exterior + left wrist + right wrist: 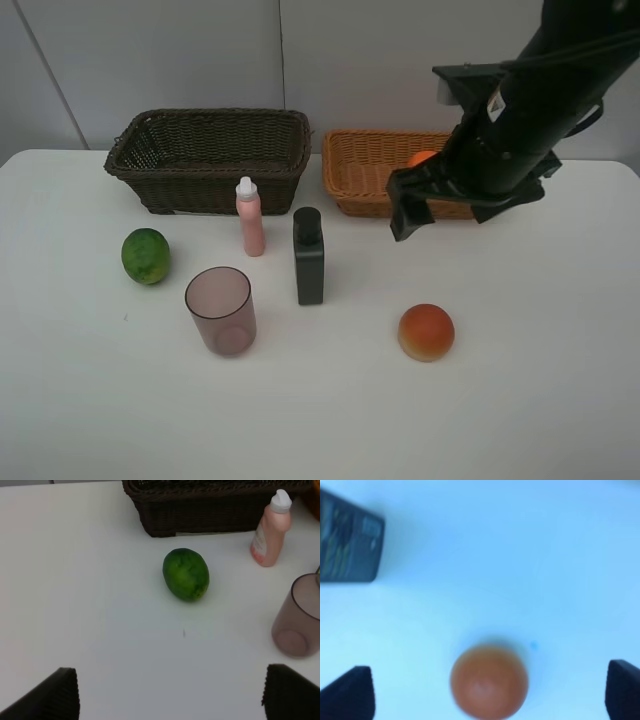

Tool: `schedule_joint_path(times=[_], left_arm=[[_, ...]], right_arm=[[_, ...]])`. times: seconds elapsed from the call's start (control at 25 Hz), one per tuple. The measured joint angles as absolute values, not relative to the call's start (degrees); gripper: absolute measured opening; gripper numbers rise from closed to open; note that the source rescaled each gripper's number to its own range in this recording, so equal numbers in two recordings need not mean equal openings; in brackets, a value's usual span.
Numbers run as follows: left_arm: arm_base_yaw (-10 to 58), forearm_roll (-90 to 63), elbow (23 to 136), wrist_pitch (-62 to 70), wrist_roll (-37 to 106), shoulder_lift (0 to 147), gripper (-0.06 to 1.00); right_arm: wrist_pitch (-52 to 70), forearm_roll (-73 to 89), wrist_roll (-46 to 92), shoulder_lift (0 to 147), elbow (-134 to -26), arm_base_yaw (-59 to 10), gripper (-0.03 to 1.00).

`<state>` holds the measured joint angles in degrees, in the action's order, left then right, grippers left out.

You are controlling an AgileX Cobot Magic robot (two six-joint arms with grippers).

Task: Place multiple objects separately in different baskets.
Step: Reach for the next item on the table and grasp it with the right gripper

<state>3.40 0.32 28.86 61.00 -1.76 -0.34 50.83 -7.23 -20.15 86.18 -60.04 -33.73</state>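
- Our right gripper hangs spread wide and empty, just in front of the tan basket.
- The peach lies on the table below, roughly centred in the blurred wrist view.
- We judge the peach is next. We should descend straight, keep it centred, and close gently at its widest part so it cannot roll away.
- The dark bottle stands well aside, so we need only stay clear of it.
- The orange already sits in the tan basket, and the peach likely joins it.
- Our left gripper is also spread and empty, facing the lime on the table near the dark basket.
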Motion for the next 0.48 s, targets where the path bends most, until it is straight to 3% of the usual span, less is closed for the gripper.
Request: schedule_joint_path(times=[0.48], left_arm=[[3.40,0.32,28.86,61.00,-1.76,-0.34,0.95]], right_arm=[[45.91,-6.41,-32.47,82.08,-48.59,-43.00,1.00]])
